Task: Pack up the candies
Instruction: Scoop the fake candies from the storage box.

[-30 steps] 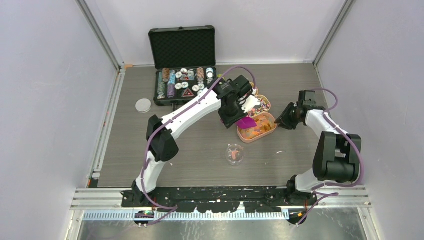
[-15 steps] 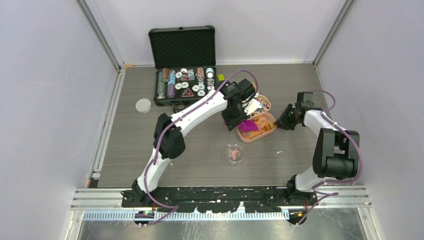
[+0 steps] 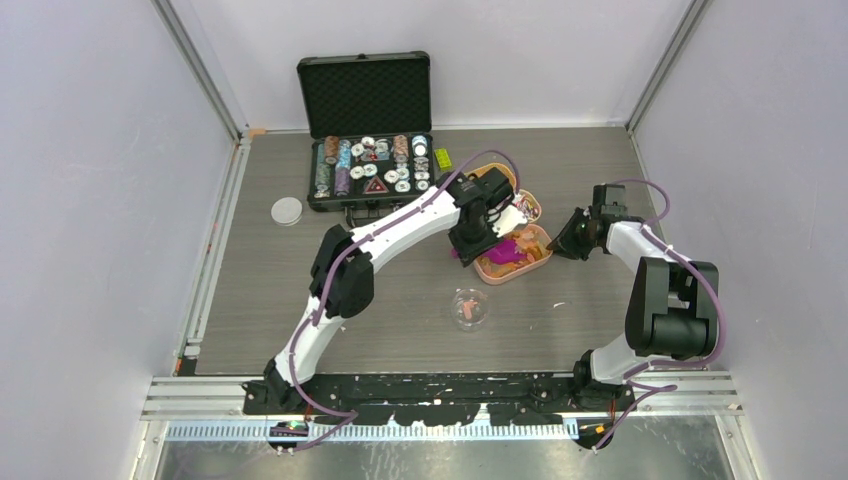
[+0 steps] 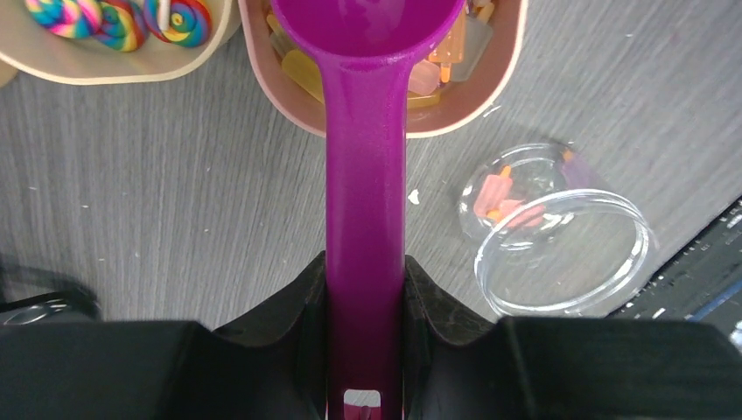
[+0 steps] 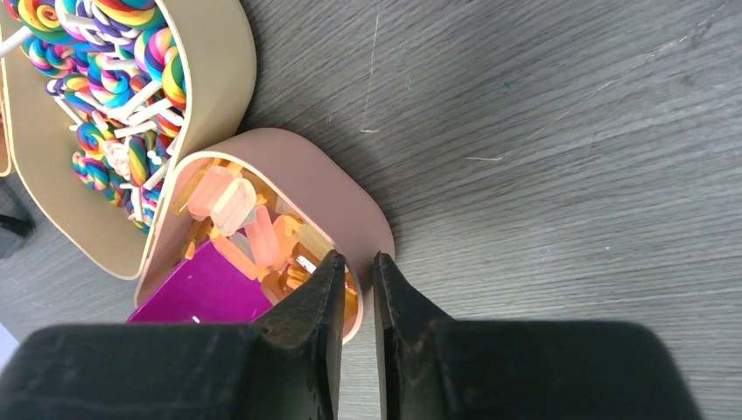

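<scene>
My left gripper (image 4: 365, 271) is shut on the handle of the magenta scoop (image 4: 365, 175). The scoop's bowl lies among the orange and pink candies (image 4: 455, 44) in the pink bowl (image 4: 499, 96). From above, the left gripper (image 3: 478, 238) sits at that bowl's left side. My right gripper (image 5: 354, 262) straddles the pink bowl's (image 5: 332, 184) right rim, one finger inside among the candies (image 5: 254, 227) and one outside, pinched on the wall. A clear cup (image 4: 560, 254) lies beside the bowl and holds a few pink-orange candies (image 4: 499, 197).
A beige bowl (image 5: 219, 70) of swirled lollipops touches the pink bowl's far side. An open black case (image 3: 365, 130) of poker chips stands at the back. A yellow-green block (image 3: 442, 158) lies beside the case. A round clear lid (image 3: 286, 210) rests at the left.
The left arm has reached further right and lowered the scoop into the pink bowl. The right gripper's jaws have narrowed onto the bowl's rim.
</scene>
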### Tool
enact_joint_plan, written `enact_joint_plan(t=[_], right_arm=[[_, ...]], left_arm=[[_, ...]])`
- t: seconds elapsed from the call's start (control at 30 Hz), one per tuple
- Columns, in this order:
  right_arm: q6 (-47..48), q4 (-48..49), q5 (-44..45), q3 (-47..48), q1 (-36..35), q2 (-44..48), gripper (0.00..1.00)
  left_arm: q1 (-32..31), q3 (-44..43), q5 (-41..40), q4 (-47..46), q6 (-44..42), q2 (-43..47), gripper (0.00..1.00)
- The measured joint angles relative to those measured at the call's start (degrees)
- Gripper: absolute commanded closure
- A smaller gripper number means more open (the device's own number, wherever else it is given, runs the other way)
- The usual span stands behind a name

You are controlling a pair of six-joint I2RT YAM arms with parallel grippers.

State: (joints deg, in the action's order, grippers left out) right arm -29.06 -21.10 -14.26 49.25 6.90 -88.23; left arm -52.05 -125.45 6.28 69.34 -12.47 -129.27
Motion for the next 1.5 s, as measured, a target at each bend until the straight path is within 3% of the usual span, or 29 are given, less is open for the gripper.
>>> enact_joint_plan(t=[0.17, 0.8, 1.5], right_arm=[[0.11, 0.46, -0.17, -0.31, 0.0, 0.11, 0.95], [0.26, 0.96, -0.42, -0.52, -0.04, 0.26, 1.0], [0.2, 0.7, 0.04, -0.83, -0.52, 1.09, 0.99]], left_arm=[[0.0, 6.67, -0.66, -5.35, 0.04, 0.09, 1.0], [0.0, 18.88, -2.73, -17.44, 0.04, 4.87, 1.0], [3.37, 44.15, -0.28, -38.25, 1.14, 17.77, 1.0]])
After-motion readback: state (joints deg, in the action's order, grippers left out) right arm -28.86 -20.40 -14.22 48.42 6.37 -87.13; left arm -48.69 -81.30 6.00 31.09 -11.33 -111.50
